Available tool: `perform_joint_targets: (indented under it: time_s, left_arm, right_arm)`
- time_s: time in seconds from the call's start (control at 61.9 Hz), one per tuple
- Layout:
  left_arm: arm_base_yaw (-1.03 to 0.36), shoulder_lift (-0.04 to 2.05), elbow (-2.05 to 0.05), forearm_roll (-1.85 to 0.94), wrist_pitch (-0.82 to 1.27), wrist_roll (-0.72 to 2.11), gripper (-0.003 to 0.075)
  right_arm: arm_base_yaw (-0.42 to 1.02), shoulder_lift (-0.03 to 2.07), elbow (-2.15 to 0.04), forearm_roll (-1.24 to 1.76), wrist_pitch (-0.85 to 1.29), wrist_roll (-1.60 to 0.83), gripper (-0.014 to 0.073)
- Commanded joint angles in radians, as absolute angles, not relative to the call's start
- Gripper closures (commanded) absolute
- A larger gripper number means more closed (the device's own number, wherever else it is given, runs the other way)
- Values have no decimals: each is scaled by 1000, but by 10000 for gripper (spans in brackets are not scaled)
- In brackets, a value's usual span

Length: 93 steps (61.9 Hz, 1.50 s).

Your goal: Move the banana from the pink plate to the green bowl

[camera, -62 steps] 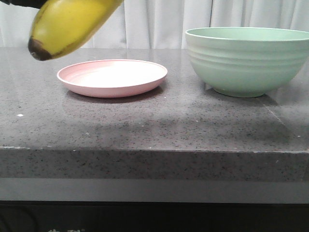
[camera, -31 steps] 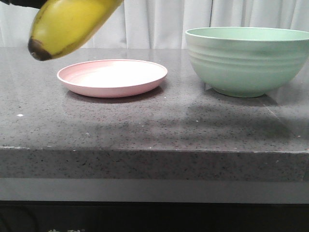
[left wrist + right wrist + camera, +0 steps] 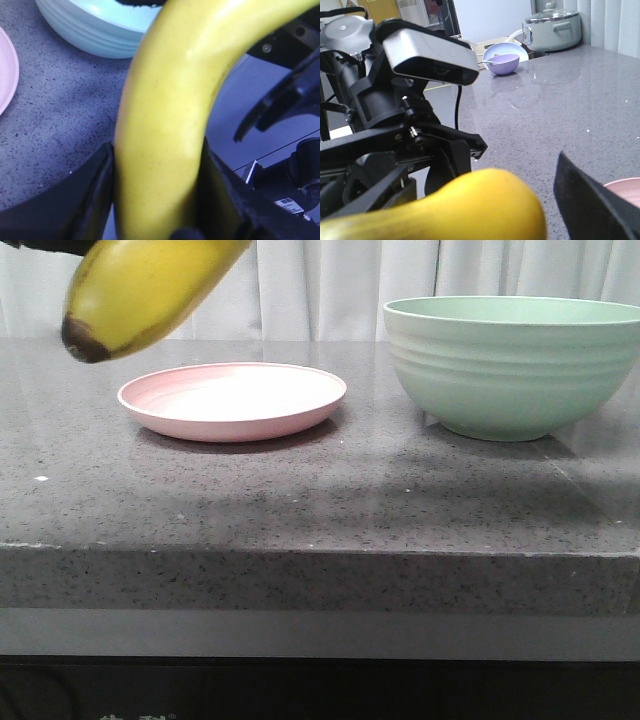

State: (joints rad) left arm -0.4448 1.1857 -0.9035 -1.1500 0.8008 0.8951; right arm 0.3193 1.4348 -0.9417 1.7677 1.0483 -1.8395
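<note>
While the plate (image 3: 232,400) sits bare on the gray table (image 3: 300,510), the banana (image 3: 150,285) hangs in the air up above the plate's left side, with its dark tip pointing down and to the left. Seen from the left wrist, the left gripper (image 3: 157,200) is closed tight on the banana (image 3: 170,125), one black finger (image 3: 80,200) pressed on each side of it. Over on the right the bowl (image 3: 512,365) stands on the table, well apart from the banana, and the right gripper (image 3: 585,205) is open.
</note>
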Motion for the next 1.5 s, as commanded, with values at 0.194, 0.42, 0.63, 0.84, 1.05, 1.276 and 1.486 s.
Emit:
perform_joint_targets:
  time_s: [0.194,0.42,0.63,0.84,1.05,1.276,1.486]
  left_arm:
    - [-454,1166,-930,-1215,791,898,520]
    - [-454,1166,-930,-1215,791,898,520]
    - [-454,1166,-930,-1215,791,898,500]
    - [-454,1166,-930,-1215,791,898,119]
    - [-454,1166,-932,-1213,811,898,48]
    - [-454,1154,-932,-1197,870,898,95]
    - [-452,1116,-932,-1196,870,898,103]
  right_arm:
    - [318,1407,-978,1906,1087,-1840,220]
    - [318,1407,-978,1906,1096,-1840,405]
    - [318,1407,-978,1905,1096,-1840,404]
    - [318,1407,-978,1905,1096,-1840,404]
    - [318,1406,-985,1850,1039,-1805,404]
    - [295,1365,-1082,1557,913,-1585,404]
    - [236,1341,-1227,1227,878,-1257,404]
